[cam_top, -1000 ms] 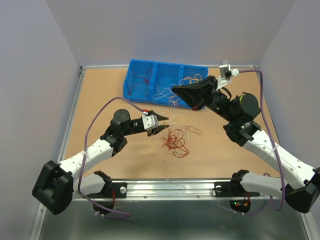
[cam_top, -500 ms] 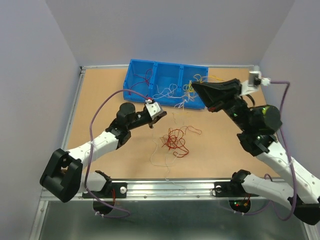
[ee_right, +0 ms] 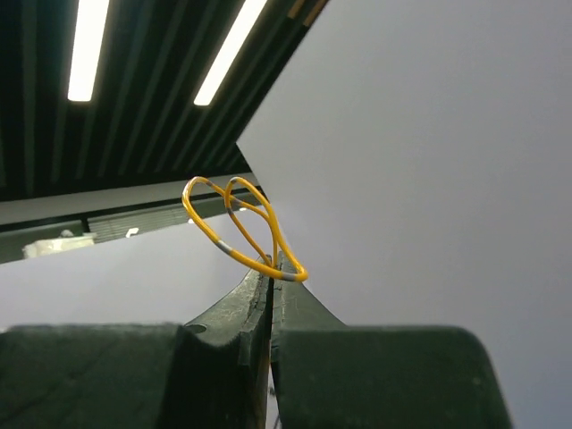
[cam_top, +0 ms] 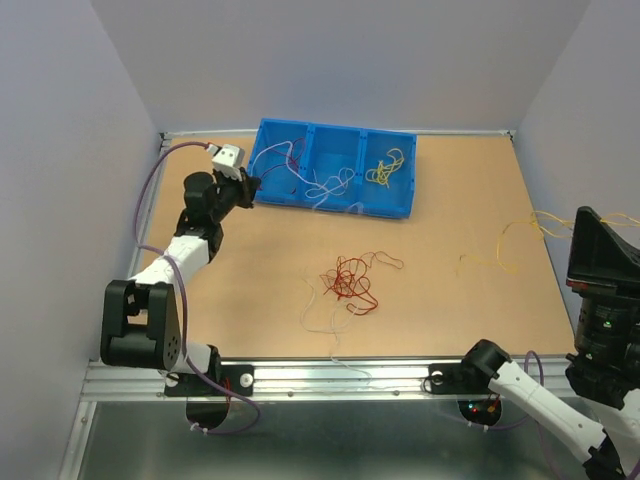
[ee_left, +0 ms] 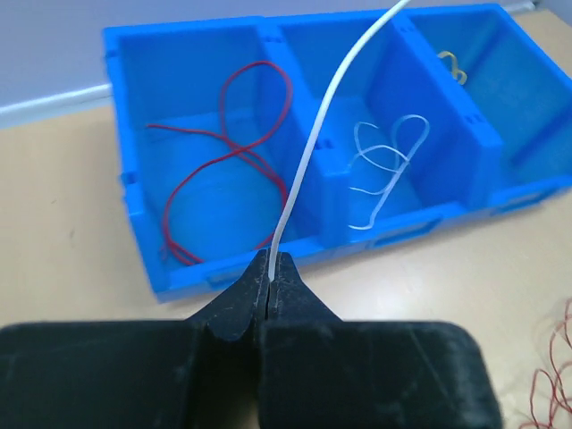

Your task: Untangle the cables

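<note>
Being held shut, the left hand (ee_left: 270, 259) is clamped on a thin white wire (ee_left: 308, 152). The wire is pinched right at the fingertips and is bent up and away from them, over the blue bin (ee_left: 134, 206). The bin is set just in front of this hand. A red wire (ee_left: 167, 223) is laid in loops in the part of the bin ahead and a little to the hand's left. Some white loops (ee_left: 386, 152) are seen in the middle part, ahead and to its right. A yellow bit (ee_left: 451, 64) is seen in the far part, further right.

The right hand (ee_right: 271, 268) is closed too and is pointed up, away from the table (cam_top: 230, 290). A yellow wire (ee_right: 286, 243) is gripped at its tips and is curled into two small loops just above them.

A red clump (cam_top: 348, 285) is left on the table, well apart from both hands, with loose white strands (cam_top: 318, 312) touching it.
</note>
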You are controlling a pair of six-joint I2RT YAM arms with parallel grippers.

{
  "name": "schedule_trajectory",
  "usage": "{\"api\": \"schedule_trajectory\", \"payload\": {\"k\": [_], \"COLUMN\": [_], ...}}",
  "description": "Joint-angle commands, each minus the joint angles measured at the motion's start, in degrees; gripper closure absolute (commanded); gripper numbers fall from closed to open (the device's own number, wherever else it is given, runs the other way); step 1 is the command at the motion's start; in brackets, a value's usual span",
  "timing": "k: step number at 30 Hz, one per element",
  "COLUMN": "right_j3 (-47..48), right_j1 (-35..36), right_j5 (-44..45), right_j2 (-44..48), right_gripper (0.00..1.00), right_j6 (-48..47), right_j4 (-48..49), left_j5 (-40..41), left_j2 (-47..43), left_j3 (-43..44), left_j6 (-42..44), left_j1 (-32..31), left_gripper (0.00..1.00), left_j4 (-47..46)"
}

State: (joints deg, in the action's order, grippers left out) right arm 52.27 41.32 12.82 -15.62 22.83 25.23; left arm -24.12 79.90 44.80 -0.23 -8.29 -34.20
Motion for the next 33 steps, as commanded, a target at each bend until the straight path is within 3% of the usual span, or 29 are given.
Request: {"api": "schedule_trajectory", "payload": {"k": [1,9,16,20,33], "right_j3": [-2.0,-0.86,0.63,3.44,16.19], "right_j1": [0.34,0.34,0.34,0.25,-4.93], "right_j5": [5.28,7.74,21.08,24.53,24.89], "right_j2": [-1.17,-9.6,-27.16,-38.94,-66.19], "right_gripper": [0.99,0.99,0.99,1.0,1.0], "right_j6": [-1.91,-3.84,-9.11,-12.19,-14.3], "right_j4": [-6.07,-7.65,-4.06,-1.07,-0.01], "left_j5": [-4.01,-10.85,-12.79,-16.56,-17.98], "left_j2": [-1.32,-7.29,-14.93,-17.67,-21.27], "left_j3": [0.03,-4.54,-8.84,-10.95,-12.63], "left_j6": [-7.07,-7.07,-6.72,-6.54,-5.04], "left_j1": [2.85,2.85,2.76,2.49,1.09], "left_gripper": [1.0,1.0,1.0,1.0,1.0], "left_j4": [-6.14,-12.11,-16.07,-18.62,-19.95]}}
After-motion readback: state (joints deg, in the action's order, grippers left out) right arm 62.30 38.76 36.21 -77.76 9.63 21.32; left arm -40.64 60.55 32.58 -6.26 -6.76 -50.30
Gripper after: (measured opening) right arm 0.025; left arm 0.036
